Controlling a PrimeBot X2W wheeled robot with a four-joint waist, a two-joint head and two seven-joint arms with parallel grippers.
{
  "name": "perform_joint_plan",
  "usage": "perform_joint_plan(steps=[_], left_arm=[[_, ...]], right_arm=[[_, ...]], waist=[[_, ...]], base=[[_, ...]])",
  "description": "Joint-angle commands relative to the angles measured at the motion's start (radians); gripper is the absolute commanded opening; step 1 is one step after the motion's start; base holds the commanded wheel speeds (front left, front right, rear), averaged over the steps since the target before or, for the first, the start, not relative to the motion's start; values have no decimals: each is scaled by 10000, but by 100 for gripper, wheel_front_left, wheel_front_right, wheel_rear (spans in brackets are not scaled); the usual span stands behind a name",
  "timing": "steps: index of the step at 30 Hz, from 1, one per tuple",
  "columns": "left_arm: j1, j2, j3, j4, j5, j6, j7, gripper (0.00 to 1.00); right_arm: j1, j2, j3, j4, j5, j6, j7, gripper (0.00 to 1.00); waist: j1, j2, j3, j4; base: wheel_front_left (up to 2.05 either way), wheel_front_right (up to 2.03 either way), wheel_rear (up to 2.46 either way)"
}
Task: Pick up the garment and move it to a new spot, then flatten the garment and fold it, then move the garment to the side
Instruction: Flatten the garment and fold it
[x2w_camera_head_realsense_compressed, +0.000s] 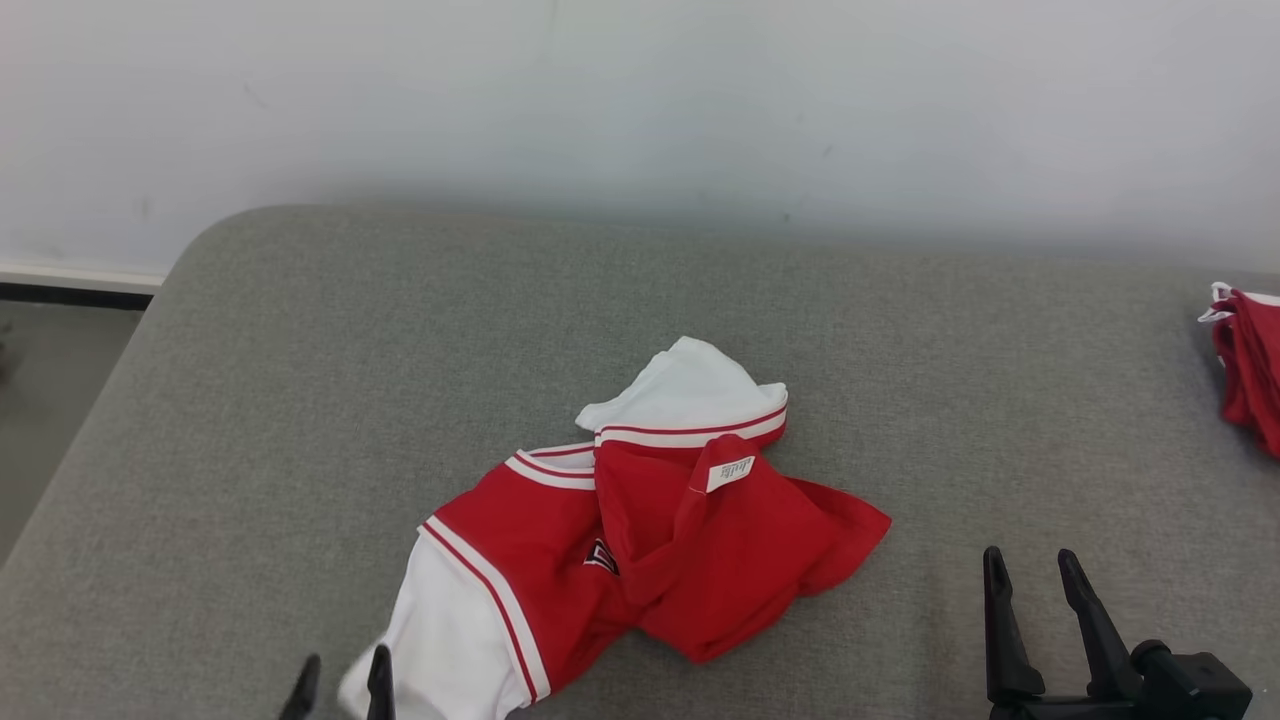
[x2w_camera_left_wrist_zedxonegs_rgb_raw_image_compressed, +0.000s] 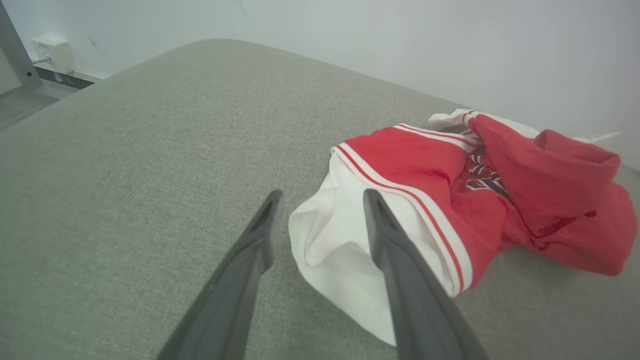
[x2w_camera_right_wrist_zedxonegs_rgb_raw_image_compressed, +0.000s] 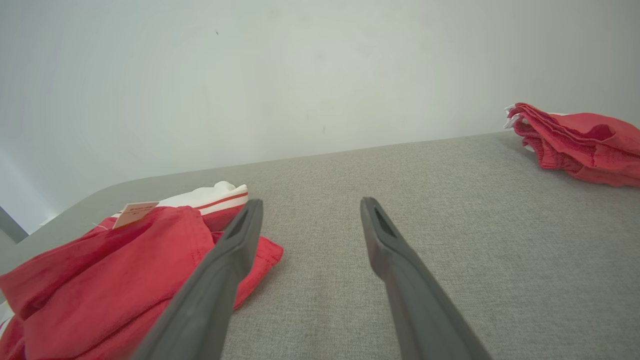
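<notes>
Head view: my left gripper rises at the bottom edge, fingers apart, by the white sleeve of the crumpled red-and-white jersey garment, which lies mid-way across the grey woven padded surface. My right gripper is spread wide and empty, with bare fabric around it. A folded red pile sits at the right edge.
Left wrist view: my fingers straddle the sleeve end without pinching it.
Right wrist view: the red hem lies beside my left finger.

We see a grey woven-fabric padded surface, its rounded corner at the upper left of the head view. At lower centre a crumpled red and white cloth garment lies on it. At the right edge, well apart, rests a stack of folded red cloth.
</notes>
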Motion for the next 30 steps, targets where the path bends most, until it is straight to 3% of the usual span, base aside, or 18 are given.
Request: perform_joint_plan(steps=[1,12,20,30], left_arm=[[-125,42,45,-97,121,0,-54,100],[-694,249,909,-1448,944,-13,-121,100],[-792,147,1244,-1384,1347,-253,-124,100],[-733,-116,1530,-1230,1771,-508,-127,100]], right_arm=[[-22,-1,-13,13,-41,-22,1,100],[197,-1,-36,-15,22,-20,1,100],[344,1,-158,-7,7,-20,1,100],[181,-10,51,-20,-202,-20,1,100]], waist=[[1,-1,-82,-69],[1,-1,-452,-895],[1,-1,-525,-1611],[1,-1,-526,-1389]], base=[[0,0,0],[0,0,0],[0,0,0],[0,0,0]])
